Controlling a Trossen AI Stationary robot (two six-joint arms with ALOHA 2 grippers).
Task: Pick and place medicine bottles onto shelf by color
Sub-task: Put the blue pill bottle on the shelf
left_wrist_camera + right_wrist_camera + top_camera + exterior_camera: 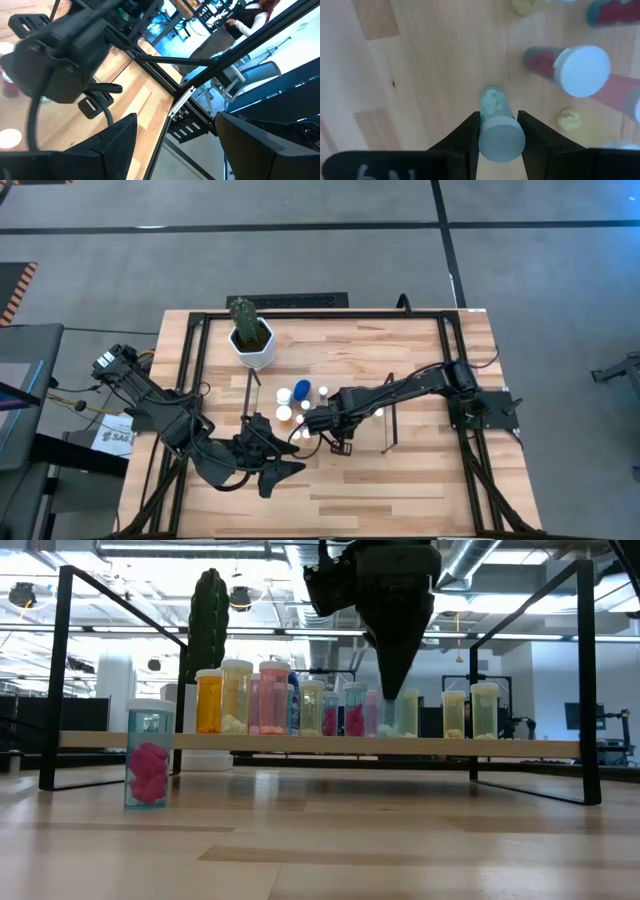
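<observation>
Light-wood counter (pixel 400 480) with black frame; green cactus (pixel 244 318) in a white pot (pixel 254 350); clear bottle (pixel 149 754) of pink pills; orange bottle (pixel 209 701); blue-capped bottle (pixel 302 389); dark fingers (pixel 470 135).

Potted cactus (pixel 247 323) (white pot (pixel 256 351)) on table (pixel 420 485)

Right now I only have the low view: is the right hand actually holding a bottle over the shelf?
Observer: Yes. Its wrist view shows the right hand shut on a white-capped bottle of pale pills, gripped at the cap.
Operator: And where is the left hand?
Observer: From above, the left hand is off the shelf, on the side away from the cactus pot.
Operator: Is it carrying anything?
Observer: No. Its wrist view shows its fingers apart with nothing between them.
</observation>
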